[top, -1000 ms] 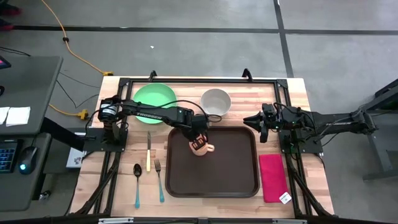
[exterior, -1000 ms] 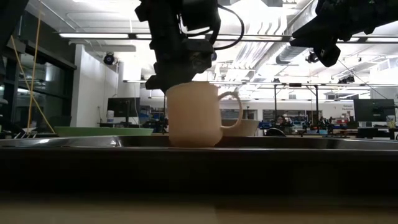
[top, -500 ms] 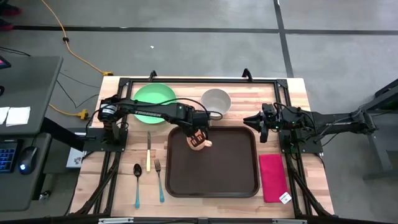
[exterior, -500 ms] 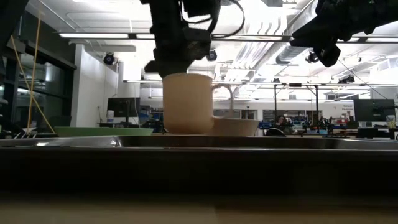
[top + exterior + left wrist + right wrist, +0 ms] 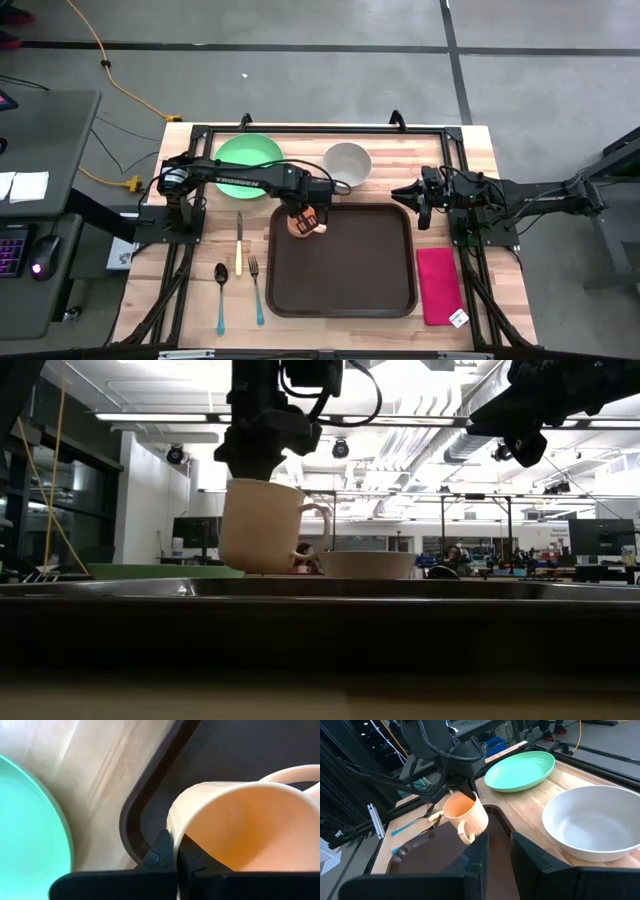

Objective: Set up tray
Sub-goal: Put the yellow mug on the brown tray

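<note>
high view: the tray (image 5: 341,262) lies on the wooden table (image 5: 480,150), between the cutlery on one side and the red-pink napkin (image 5: 438,285) on the other. the left gripper (image 5: 306,217) is over the tray's rear corner nearest the green plate (image 5: 245,153), clamped on the wall of a peach mug (image 5: 303,224). the white bowl (image 5: 347,163) stands just behind the tray. a knife (image 5: 239,244), a fork (image 5: 256,290) and a spoon (image 5: 220,297) lie beside the tray. the right gripper (image 5: 409,194) hangs near the tray's opposite rear corner, holding nothing.

low view: the mug (image 5: 260,526) hangs tilted, clear of the tray rim (image 5: 320,588), gripped from above at its rim. the bowl (image 5: 366,564) shows behind it.

left wrist view: the fingers (image 5: 162,855) are closed almost together on the mug (image 5: 240,825) wall, one inside, one outside. the tray corner (image 5: 131,827) lies below, with the plate (image 5: 30,825) beside it.

right wrist view: the right fingers (image 5: 477,851) stand slightly apart with nothing between them. the mug (image 5: 466,816), plate (image 5: 521,770) and bowl (image 5: 592,822) show ahead.
</note>
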Controlling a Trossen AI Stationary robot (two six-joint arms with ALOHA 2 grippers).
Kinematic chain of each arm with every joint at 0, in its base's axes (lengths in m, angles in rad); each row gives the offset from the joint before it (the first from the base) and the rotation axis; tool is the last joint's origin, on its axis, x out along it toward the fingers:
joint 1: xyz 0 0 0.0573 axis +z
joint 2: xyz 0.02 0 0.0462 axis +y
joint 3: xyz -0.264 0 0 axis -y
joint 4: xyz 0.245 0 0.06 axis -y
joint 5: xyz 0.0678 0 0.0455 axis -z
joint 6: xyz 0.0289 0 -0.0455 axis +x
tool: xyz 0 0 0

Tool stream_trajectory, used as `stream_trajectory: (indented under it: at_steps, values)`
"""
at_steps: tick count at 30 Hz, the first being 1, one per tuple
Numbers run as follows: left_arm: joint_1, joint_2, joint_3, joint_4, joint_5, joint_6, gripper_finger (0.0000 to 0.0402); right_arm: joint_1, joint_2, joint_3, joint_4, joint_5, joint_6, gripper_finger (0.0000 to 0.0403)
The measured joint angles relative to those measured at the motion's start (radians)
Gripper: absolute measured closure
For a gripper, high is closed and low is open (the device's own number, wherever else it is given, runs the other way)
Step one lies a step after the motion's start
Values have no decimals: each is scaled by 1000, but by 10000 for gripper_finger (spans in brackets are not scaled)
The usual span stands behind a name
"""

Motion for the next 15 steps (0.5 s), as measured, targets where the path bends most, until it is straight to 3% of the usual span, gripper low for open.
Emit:
stream_trajectory:
  at_steps: [15]
  values:
    - [-22, 0, 0, -6, -4, 296, 383, 0, 0, 0, 0, 0, 3, 345]
